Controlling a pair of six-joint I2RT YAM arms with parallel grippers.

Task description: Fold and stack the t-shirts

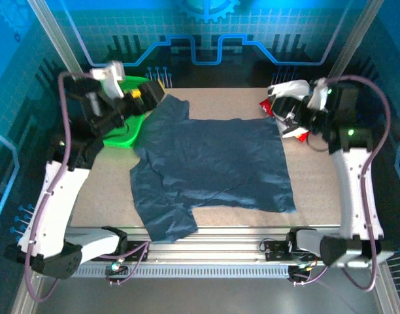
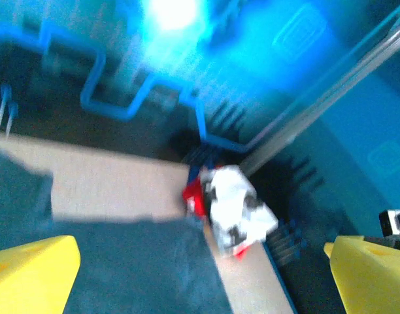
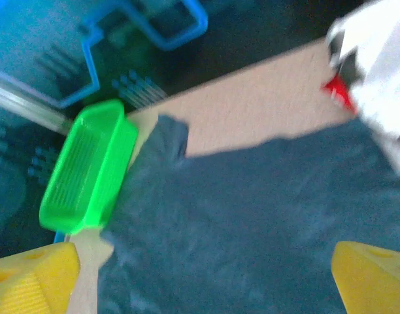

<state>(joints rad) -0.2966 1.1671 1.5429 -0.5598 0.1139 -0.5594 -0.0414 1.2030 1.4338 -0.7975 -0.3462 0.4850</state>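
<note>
Blue tee (image 1: pixel 213 163) flat btwn L gripper (image 1: pixel 150 91), R gripper (image 1: pixel 286 116).

No legible text, number or brand in any view.

White t-shirt (image 1: pixel 282 90), just off the far right corner of the slate-blue t-shirt (image 1: pixel 213 163): black print marks on the cloth. They are crumpled and blurred, and no letters can be made out, even in the wrist views.

Back wall (image 1: pixel 265 33), beyond the far edge of the slate-blue t-shirt: a gear emblem (image 1: pixel 206 8) at top centre, with a bright blue outline (image 1: pixel 206 52) stepped beneath it. Both are pictorial, with no characters that can be read.
</note>
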